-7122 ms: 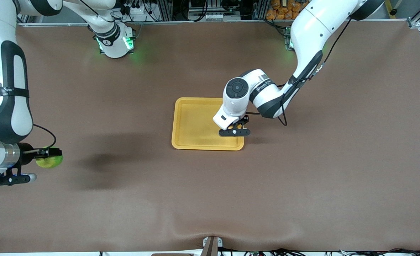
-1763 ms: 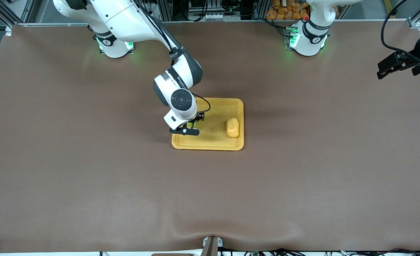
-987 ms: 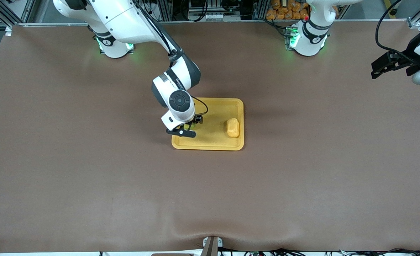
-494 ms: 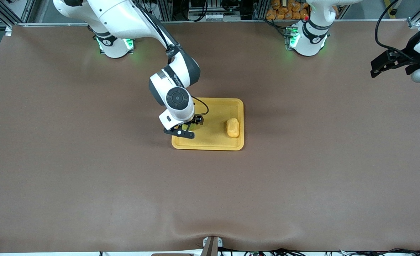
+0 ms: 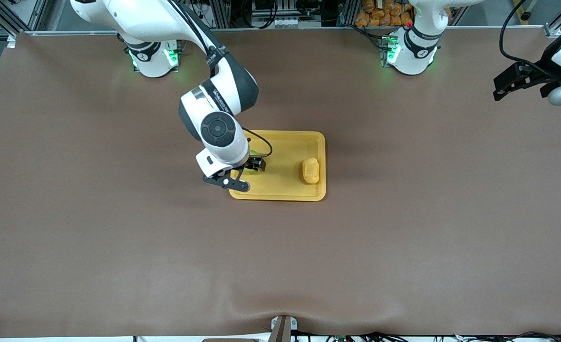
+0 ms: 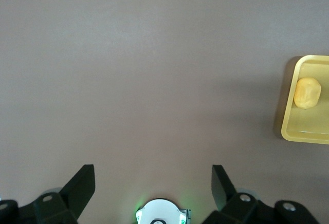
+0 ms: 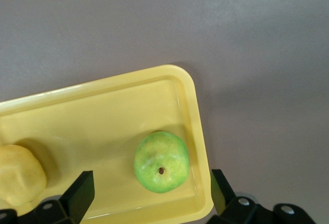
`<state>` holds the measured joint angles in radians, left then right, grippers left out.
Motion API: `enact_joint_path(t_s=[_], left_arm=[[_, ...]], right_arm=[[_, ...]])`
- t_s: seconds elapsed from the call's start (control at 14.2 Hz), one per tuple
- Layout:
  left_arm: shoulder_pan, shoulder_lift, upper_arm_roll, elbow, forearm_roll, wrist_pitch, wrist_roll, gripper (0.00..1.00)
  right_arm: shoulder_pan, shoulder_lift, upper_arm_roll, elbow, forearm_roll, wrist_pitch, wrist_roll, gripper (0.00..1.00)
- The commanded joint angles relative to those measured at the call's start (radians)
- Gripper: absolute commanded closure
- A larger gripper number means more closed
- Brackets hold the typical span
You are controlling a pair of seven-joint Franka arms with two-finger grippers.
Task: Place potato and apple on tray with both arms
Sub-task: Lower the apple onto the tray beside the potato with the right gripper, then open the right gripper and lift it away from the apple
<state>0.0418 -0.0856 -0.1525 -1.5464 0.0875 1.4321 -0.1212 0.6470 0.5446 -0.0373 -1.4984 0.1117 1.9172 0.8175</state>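
The yellow-orange tray [image 5: 285, 142] lies mid-table. The potato [image 5: 310, 170] lies in it at the left arm's end. The green apple [image 5: 253, 153] lies in it at the right arm's end, mostly hidden under my right gripper [image 5: 253, 165]. The right wrist view shows the apple [image 7: 161, 161] resting free on the tray [image 7: 103, 111] near a corner, stem dimple up, with the potato [image 7: 18, 175] at the edge. My right gripper [image 7: 150, 180] is open above the apple and not touching it. My left gripper [image 5: 518, 83] is open and empty, up over the left arm's end of the table.
The left wrist view shows bare brown table, the tray [image 6: 308, 131] with the potato [image 6: 307, 92] at the edge, and the left arm's base [image 6: 162, 213] between the fingers. Both arm bases stand along the table's top edge.
My right gripper has opened, risen and drawn back toward the right arm's end of the tray, leaving the apple on it. The left gripper has moved up and away from the tray.
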Motion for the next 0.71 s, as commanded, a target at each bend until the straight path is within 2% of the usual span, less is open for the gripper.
enact_joint_path(t_s=[0.0, 0.21, 0.49, 0.63], left_arm=[[0.006, -0.022, -0.005, -0.006, -0.018, -0.015, -0.003, 0.00], [0.006, -0.020, -0.005, -0.006, -0.035, -0.015, -0.005, 0.00], [0.007, -0.020, -0.005, -0.009, -0.038, -0.015, -0.005, 0.00], [0.006, -0.020, -0.005, -0.012, -0.038, -0.015, -0.006, 0.00]], right_arm=[[-0.024, -0.005, 0.011, 0.061, -0.015, -0.067, 0.014, 0.00], [-0.070, -0.011, 0.011, 0.130, -0.014, -0.119, -0.006, 0.00], [-0.118, -0.011, 0.008, 0.251, -0.018, -0.291, -0.047, 0.00], [-0.150, -0.031, 0.008, 0.270, -0.017, -0.323, -0.099, 0.00]])
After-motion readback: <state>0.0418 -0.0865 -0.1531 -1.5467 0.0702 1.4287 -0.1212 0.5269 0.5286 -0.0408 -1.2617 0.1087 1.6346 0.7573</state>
